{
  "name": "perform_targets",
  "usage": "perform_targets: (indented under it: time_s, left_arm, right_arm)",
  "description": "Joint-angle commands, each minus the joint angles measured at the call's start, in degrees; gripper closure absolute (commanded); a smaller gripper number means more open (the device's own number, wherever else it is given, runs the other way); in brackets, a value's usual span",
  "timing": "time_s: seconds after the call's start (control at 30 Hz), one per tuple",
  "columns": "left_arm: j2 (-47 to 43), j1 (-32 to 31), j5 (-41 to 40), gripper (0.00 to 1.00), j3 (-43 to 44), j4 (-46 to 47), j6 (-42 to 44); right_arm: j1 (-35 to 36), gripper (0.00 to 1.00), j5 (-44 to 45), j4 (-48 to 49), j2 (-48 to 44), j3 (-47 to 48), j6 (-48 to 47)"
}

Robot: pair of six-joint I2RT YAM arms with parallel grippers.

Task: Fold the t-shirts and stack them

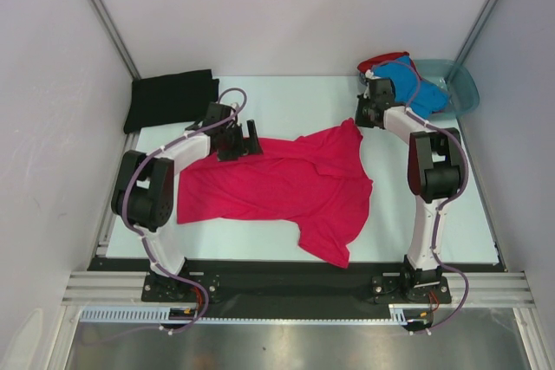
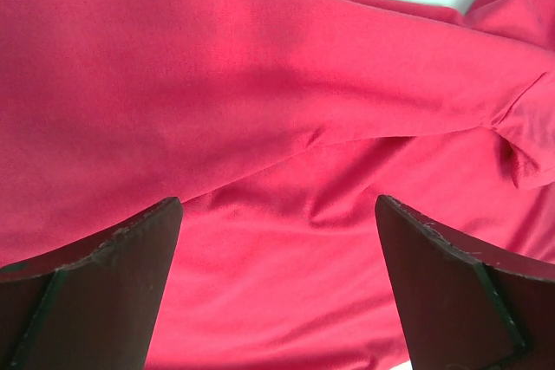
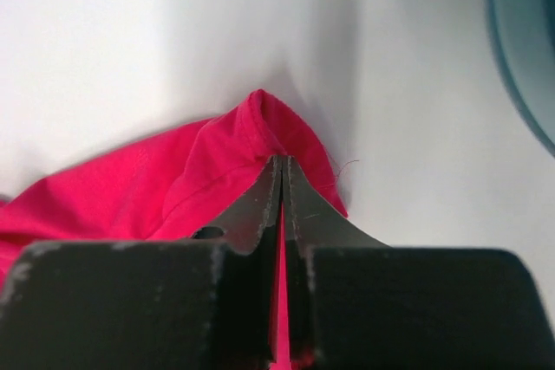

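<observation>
Magenta-pink t-shirt (image 1: 286,184) is spread out, rumpled, across the middle of the table (image 1: 286,97). Its far corner is caught in the right gripper (image 1: 359,120): jaws pressed tight on a little peak of cloth, with the rest of the shirt trailing away to that claw's left and nearer side. The right arm stands elbow-high, forearm stretched to the far side, wrist turned in toward the shirt.

Over to the left gripper (image 1: 244,145): fingers wide apart, poised over the shirt's far-left edge, pink cloth filling the space under and between them. Whether they touch it, I can't tell. That arm has its elbow swung out left, forearm angling in.

Count: four shirts, two arms. The black t-shirt (image 1: 169,100) lies folded flat beyond and left of the left claw, apart from it. The blue t-shirt (image 1: 414,84) and red t-shirt (image 1: 381,60) are bunched just beyond the right claw, at the teal basin (image 1: 464,88).
</observation>
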Motion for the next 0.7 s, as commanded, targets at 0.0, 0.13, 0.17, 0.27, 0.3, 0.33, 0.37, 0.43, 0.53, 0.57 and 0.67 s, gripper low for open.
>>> perform_targets:
  time_s: [0.0, 0.13, 0.17, 0.27, 0.3, 0.33, 0.37, 0.43, 0.53, 0.57, 0.67]
  left_arm:
    - [0.27, -0.43, 0.54, 0.00, 2.04, 0.53, 1.44]
    - [0.36, -0.43, 0.72, 0.00, 2.21, 0.62, 1.53]
    - [0.27, -0.34, 0.72, 0.00, 2.04, 0.62, 1.45]
    - [0.45, -0.34, 0.63, 0.00, 2.13, 0.62, 1.62]
    - [0.71, -0.34, 0.63, 0.00, 2.30, 0.54, 1.62]
    - [0.80, -0.34, 0.63, 0.00, 2.21, 0.62, 1.45]
    - [0.89, -0.34, 0.71, 0.00, 2.21, 0.62, 1.44]
    - [0.98, -0.34, 0.63, 0.00, 2.30, 0.62, 1.44]
    - [0.98, -0.43, 0.54, 0.00, 2.48, 0.53, 1.62]
    - [0.98, -0.34, 0.54, 0.00, 2.48, 0.45, 1.53]
    - [1.06, -0.34, 0.36, 0.00, 2.56, 0.18, 1.62]
  right_arm:
    - [-1.41, 0.93, -2.90, 0.95, -0.91, -1.18, 1.89]
    - [-1.85, 0.64, -4.75, 1.92, -0.82, -1.80, 2.24]
    - [-1.94, 0.61, -5.01, 2.18, -0.74, -1.72, 2.33]
    - [-2.03, 0.49, -6.15, 2.27, -0.12, -1.10, 2.51]
    - [-2.20, 0.47, -6.68, 2.27, 0.05, -1.01, 2.59]
    - [-2.21, 0.47, -7.03, 2.27, 0.14, -1.01, 2.77]
    - [-2.21, 0.46, -7.30, 2.44, -0.03, -1.01, 2.94]
    - [-2.21, 0.46, -8.35, 2.97, -0.21, -1.54, 3.12]
    - [-2.21, 0.46, -10.37, 4.11, -0.12, -1.54, 3.82]
    - [-2.29, 0.46, -10.98, 4.38, 0.49, -1.36, 4.17]
    - [-2.29, 0.49, -12.92, 4.64, 1.28, -0.93, 4.53]
